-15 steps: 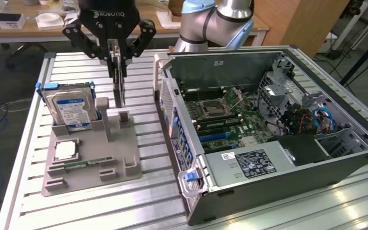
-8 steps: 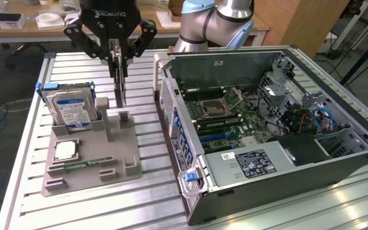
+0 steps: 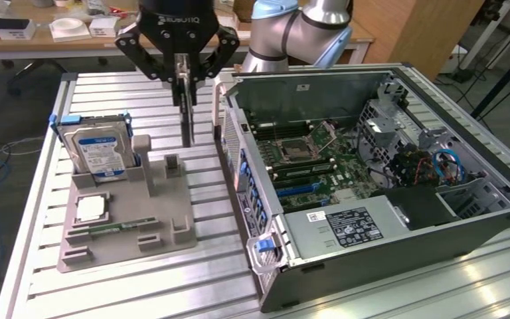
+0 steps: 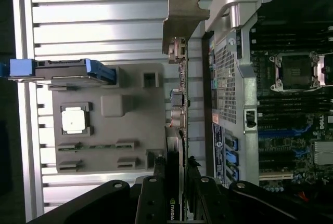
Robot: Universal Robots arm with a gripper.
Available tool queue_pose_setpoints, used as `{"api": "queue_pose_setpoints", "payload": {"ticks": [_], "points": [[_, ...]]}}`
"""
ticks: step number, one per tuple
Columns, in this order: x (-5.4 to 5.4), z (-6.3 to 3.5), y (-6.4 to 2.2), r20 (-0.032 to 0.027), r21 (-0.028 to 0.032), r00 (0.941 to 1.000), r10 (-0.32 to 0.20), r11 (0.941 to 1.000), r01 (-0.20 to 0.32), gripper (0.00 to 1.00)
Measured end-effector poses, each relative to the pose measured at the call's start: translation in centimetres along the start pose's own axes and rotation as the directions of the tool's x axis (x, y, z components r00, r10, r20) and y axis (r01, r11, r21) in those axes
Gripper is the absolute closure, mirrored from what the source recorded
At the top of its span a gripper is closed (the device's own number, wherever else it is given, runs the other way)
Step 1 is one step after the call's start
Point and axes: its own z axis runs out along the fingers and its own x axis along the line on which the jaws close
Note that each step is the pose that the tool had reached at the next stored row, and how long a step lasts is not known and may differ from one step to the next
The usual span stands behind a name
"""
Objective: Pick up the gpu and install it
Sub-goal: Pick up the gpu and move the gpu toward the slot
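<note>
As the exterior view has it, my jaws pinch the gpu (image 3: 186, 106) by its upper end. It hangs upright above the grey holder (image 3: 170, 206), clear of the surface (image 3: 42, 199), between the hard drive (image 3: 95, 149) and the open computer case (image 3: 326, 90). Through the wrist view, the gpu (image 4: 180, 104) runs edge-on out from my jaws beside the case wall, its silver bracket (image 4: 182, 21) at the far end.
</note>
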Motion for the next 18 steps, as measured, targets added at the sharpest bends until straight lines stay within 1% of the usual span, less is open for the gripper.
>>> {"api": "queue_pose_setpoints", "payload": {"ticks": [6, 18], "points": [[-1.7, 0.03, 0.11, 0.0001, 0.0000, 1.0000, 0.000, 1.0000, 0.000, 0.74], [-4.5, 0.08, 0.30, 0.0000, 0.0000, 1.0000, 0.000, 1.0000, 0.000, 0.74]]}}
